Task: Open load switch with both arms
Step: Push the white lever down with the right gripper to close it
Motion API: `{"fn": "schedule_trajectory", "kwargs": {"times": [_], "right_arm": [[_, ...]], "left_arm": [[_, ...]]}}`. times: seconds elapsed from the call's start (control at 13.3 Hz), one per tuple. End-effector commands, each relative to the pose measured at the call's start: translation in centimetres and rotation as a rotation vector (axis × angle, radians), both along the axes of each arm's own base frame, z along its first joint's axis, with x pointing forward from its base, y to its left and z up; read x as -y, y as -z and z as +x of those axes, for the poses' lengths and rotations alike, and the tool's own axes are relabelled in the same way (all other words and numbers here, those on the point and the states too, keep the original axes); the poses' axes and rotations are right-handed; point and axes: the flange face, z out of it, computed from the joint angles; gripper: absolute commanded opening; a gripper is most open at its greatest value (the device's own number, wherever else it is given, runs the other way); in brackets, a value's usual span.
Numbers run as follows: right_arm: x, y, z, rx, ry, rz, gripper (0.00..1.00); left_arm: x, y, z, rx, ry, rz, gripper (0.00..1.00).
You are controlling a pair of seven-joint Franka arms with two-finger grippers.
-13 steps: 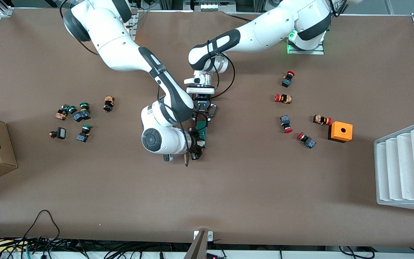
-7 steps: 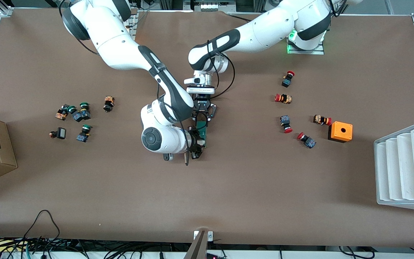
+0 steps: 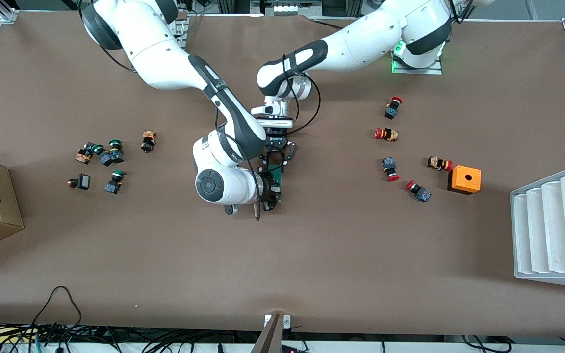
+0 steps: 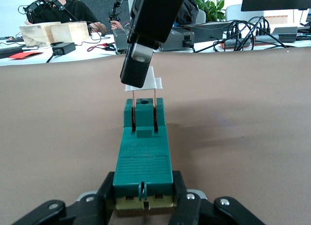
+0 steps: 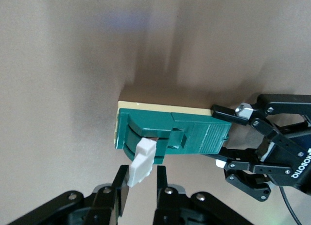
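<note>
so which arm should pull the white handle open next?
Right. The right gripper is already at the white handle of the load switch. The left gripper is clamped on the green body's other end, so it looks better used as the brace.

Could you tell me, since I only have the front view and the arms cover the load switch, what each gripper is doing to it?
Observer: The left gripper is clamped on one end of the green load switch.
Operator: And the right one, please?
Observer: The right gripper is still part open by the white handle at the switch's free end.
Operator: Has the handle come up?
Observer: Yes, in the left wrist view it stands raised above the body on two thin copper blades.
</note>
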Motion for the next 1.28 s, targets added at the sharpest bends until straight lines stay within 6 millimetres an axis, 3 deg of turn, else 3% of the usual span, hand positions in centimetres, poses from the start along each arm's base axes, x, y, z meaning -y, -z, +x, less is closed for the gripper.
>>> {"fn": "schedule_trajectory", "kwargs": {"times": [0.0, 1.21], "right_arm": [[0.5, -1.3, -1.5, -0.012, -0.028, -0.026, 0.28], [0.0, -2.0, -4.1, -0.032, -0.07, -0.049, 0.28]], "left_arm": [[1.2, 1.3, 1.6, -0.015, 0.028, -0.015, 0.03], [1.0, 1.6, 1.7, -0.017, 0.028, -0.017, 0.03]]}}
